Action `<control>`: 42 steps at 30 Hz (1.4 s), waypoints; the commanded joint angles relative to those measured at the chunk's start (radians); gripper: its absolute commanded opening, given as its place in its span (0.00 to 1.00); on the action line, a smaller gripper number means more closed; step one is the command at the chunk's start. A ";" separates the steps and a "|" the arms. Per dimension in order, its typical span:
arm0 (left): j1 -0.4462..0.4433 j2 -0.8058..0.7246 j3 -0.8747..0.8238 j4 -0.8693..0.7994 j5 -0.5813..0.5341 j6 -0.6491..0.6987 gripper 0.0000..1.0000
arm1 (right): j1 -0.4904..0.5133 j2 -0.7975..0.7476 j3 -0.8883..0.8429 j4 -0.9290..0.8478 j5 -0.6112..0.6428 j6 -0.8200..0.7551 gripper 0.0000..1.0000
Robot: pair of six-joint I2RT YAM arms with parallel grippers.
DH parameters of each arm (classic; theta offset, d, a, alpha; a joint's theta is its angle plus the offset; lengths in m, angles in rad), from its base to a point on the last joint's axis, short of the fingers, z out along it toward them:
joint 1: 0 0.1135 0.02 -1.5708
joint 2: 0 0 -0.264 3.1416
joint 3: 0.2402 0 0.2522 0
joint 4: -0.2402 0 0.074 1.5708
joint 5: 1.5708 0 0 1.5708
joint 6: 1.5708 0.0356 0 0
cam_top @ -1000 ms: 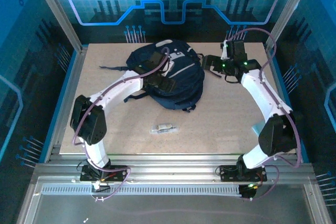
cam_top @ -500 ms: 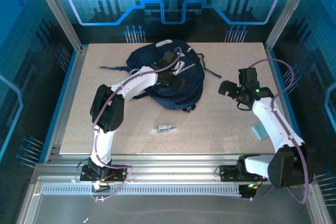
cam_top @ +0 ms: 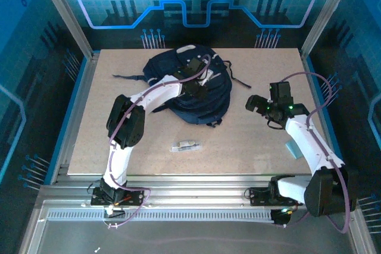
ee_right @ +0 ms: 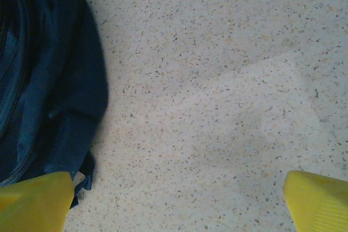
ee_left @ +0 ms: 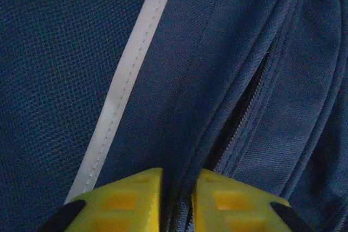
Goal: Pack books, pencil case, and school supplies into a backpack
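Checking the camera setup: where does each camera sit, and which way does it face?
Top external: above, behind the bases, looking down at table, backpack, left arm, right arm.
Left wrist: close over the backpack's zipper; left gripper pinching fabric.
Right wrist: looking down at bare table; right gripper open.
Shared: all see the backpack.

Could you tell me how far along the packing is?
Done: nothing confirmable; the inside of the backpack is hidden. In hand: the left gripper pinches backpack fabric beside the zipper, while the right gripper hangs open over the table. Left: the pencil case lies on the table, unpacked.
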 commanded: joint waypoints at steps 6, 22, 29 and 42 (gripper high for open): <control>0.043 -0.037 0.026 -0.015 0.007 -0.037 0.00 | 0.011 0.029 0.021 -0.002 0.021 0.007 1.00; 0.178 -0.181 -0.040 0.041 0.326 -0.327 0.00 | -0.107 0.162 0.068 -0.274 0.380 0.104 1.00; 0.191 -0.170 -0.053 0.055 0.355 -0.351 0.00 | -0.218 0.093 -0.049 -0.294 0.409 0.182 1.00; 0.195 -0.159 -0.057 0.066 0.381 -0.367 0.00 | -0.534 -0.016 -0.233 -0.217 0.257 0.150 1.00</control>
